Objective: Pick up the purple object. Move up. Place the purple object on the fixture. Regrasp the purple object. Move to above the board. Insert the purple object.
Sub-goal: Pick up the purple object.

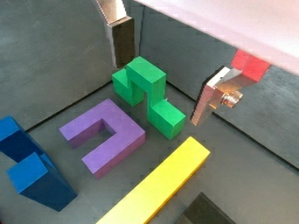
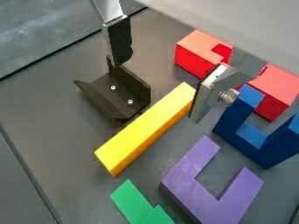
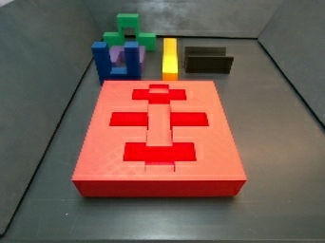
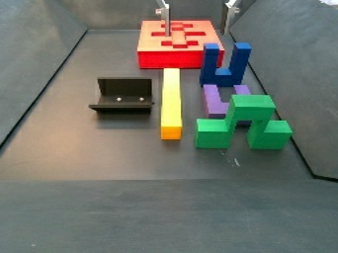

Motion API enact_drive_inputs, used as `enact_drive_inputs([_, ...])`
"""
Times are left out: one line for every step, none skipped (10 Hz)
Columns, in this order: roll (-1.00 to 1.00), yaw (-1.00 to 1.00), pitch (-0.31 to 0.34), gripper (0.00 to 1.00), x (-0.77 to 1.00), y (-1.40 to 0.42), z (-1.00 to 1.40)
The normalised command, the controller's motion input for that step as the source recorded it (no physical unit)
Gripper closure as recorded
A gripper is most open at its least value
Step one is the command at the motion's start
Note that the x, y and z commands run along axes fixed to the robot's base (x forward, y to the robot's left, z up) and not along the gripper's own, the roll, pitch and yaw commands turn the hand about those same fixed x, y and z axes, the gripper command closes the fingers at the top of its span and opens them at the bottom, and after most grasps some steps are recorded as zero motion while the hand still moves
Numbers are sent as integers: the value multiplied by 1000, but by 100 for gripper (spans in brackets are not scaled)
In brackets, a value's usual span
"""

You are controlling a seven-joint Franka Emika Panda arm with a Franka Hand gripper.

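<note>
The purple object [image 1: 103,133] is a small U-shaped block lying flat on the floor between the green block [image 1: 149,94] and the blue block [image 1: 30,162]. It also shows in a wrist view [image 2: 211,182] and in both side views [image 4: 218,97] [image 3: 122,61]. My gripper [image 1: 167,68] hangs high above the pieces, open and empty, and its jaws stand wide apart. It is also in a wrist view [image 2: 165,66] and at the top edge of a side view [image 4: 199,8]. The black fixture [image 2: 114,94] stands beside the yellow bar [image 2: 146,129]. The red board [image 3: 159,133] lies flat.
A royal-blue U-shaped block [image 4: 224,64] stands upright next to the board [image 4: 179,40]. The green stepped block [image 4: 244,121] lies by the purple object. The yellow bar [image 4: 169,101] separates the fixture [image 4: 122,96] from the pieces. Grey walls enclose the floor.
</note>
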Motion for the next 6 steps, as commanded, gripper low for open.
enact_drive_inputs([0,0,0,0,0,-34,0])
enact_drive_inputs([-144,0,-100,0,0,0,-160])
enact_drive_inputs([0,0,-90,0,-26,-480,-409])
enact_drive_inputs([-1,0,-17,0,103,-489,-520])
enact_drive_inputs([0,0,-43,0,0,-406,-583])
enact_drive_inputs([-27,0,-53,0,0,-151,-557])
